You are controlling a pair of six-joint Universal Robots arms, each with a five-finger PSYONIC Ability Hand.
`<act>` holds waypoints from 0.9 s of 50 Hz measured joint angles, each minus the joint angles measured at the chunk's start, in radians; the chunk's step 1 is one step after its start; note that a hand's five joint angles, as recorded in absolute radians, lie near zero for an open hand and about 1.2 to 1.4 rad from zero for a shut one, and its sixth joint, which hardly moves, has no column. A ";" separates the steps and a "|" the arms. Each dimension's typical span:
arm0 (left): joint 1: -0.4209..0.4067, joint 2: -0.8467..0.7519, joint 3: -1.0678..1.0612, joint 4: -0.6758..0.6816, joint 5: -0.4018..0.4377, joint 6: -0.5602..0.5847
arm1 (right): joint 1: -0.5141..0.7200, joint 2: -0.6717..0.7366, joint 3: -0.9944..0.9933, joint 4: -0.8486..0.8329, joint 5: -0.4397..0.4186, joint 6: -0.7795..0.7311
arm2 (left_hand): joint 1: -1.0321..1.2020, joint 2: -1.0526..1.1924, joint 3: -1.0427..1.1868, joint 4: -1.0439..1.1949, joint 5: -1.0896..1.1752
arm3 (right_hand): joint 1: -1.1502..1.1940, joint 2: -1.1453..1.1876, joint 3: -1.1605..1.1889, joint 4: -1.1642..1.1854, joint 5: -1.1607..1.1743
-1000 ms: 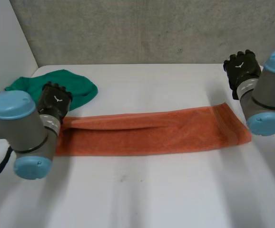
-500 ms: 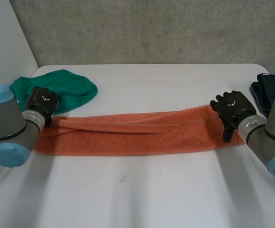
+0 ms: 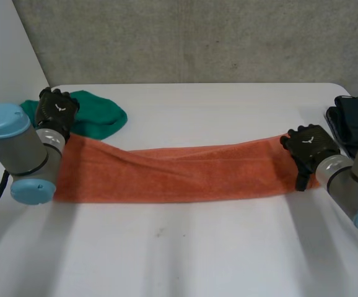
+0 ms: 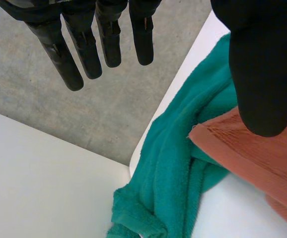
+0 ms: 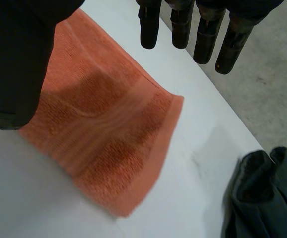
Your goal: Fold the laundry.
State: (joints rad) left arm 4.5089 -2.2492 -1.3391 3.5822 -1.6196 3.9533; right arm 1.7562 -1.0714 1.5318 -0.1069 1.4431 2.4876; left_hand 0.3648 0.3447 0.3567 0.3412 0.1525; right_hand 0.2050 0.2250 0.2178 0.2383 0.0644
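Note:
A long orange towel [image 3: 179, 173] lies stretched across the white table [image 3: 185, 253]. My left hand [image 3: 56, 111] hovers at its left end, over the far corner [image 4: 252, 153], next to a green cloth [image 3: 101, 114]. In the left wrist view its fingers [image 4: 84, 49] are straight and apart from the thumb [image 4: 262, 64], with nothing between them. My right hand [image 3: 309, 148] is over the towel's right end [image 5: 108, 134]. Its fingers [image 5: 183, 25] are straight and spread above the short edge, holding nothing.
The green cloth [image 4: 183, 163] is bunched at the table's back left corner, touching the towel's corner. A dark cloth [image 3: 352, 120] [image 5: 262, 198] lies at the right edge beyond the towel's end. A grey wall stands behind the table.
My left hand moved back toward the green cloth, and the towel's left end now lies wider. My right hand came down onto the towel's right end and moved toward the front.

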 measured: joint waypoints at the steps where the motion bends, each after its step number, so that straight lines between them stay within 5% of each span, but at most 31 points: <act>1: -0.001 0.007 -0.009 0.000 0.000 -0.001 | -0.005 -0.001 0.001 0.001 0.000 0.001 | 0.000 0.000 0.000 0.000 0.000 | 0.000 0.000 0.000 0.000 0.000; 6: -0.003 0.078 -0.094 -0.005 0.002 -0.020 | -0.045 -0.010 0.005 0.007 -0.004 0.007 | -0.012 -0.013 -0.017 -0.010 -0.011 | 0.000 0.000 0.000 0.000 0.000; 20: -0.005 0.269 -0.293 -0.007 0.050 -0.300 | -0.123 0.053 -0.002 0.002 -0.124 0.004 | -0.012 -0.013 -0.017 -0.010 -0.011 | 0.146 0.173 0.188 0.168 0.154; 30: -0.005 0.273 -0.320 -0.007 0.056 -0.317 | -0.123 0.146 -0.050 -0.007 -0.131 -0.004 | -0.012 -0.013 -0.017 -0.010 -0.011 | 0.290 0.355 0.354 0.334 0.308; 31: -0.005 0.272 -0.323 -0.007 0.056 -0.315 | -0.124 0.160 -0.060 -0.007 -0.126 -0.006 | -0.012 -0.013 -0.017 -0.010 -0.011 | 0.668 0.811 0.810 0.790 0.751; 32: -0.006 0.271 -0.325 -0.007 0.055 -0.314 | -0.127 0.169 -0.068 -0.008 -0.119 -0.006 | -0.012 -0.013 -0.017 -0.010 -0.011 | 0.743 0.919 0.919 0.898 0.857; 45: -0.007 0.320 -0.347 -0.007 0.054 -0.313 | -0.293 -0.016 0.028 -0.025 -0.061 -0.052 | -0.029 -0.027 -0.032 -0.025 -0.026 | 0.767 0.951 0.956 0.952 0.904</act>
State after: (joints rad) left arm 4.5017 -1.9291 -1.6861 3.5755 -1.5656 3.6406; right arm 1.4635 -1.0876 1.5597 -0.1321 1.3826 2.4358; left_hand 0.3362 0.3176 0.3245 0.3164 0.1266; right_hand 0.9717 1.1762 1.1739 1.1901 0.9688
